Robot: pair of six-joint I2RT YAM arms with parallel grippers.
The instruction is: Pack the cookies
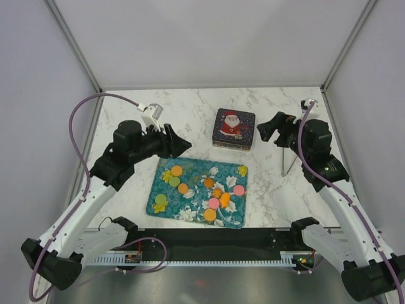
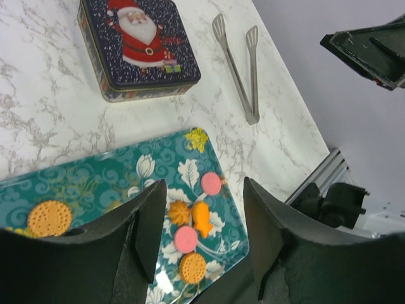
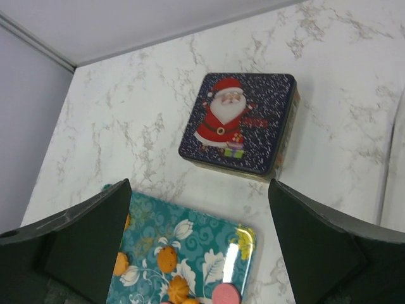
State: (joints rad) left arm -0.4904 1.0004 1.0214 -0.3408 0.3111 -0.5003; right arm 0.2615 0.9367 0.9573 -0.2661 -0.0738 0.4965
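Observation:
The cookies (image 1: 214,203) are small orange, pink and green discs and flower shapes spread on a teal floral tray (image 1: 193,166). The wrist views show the tray (image 2: 95,183) (image 3: 202,237) with pink and orange cookies (image 2: 186,239) (image 3: 167,258) on it. A closed square tin with a Santa lid (image 1: 233,128) (image 2: 139,44) (image 3: 240,123) stands behind the tray. My left gripper (image 1: 183,144) (image 2: 202,183) is open and empty, above the tray's far left edge. My right gripper (image 1: 264,131) (image 3: 198,187) is open and empty, in the air right of the tin.
Metal tongs (image 1: 290,158) (image 2: 243,69) lie on the marble table (image 1: 190,114) right of the tin and tray. White walls close in the table on the left, back and right. A black rail runs along the near edge.

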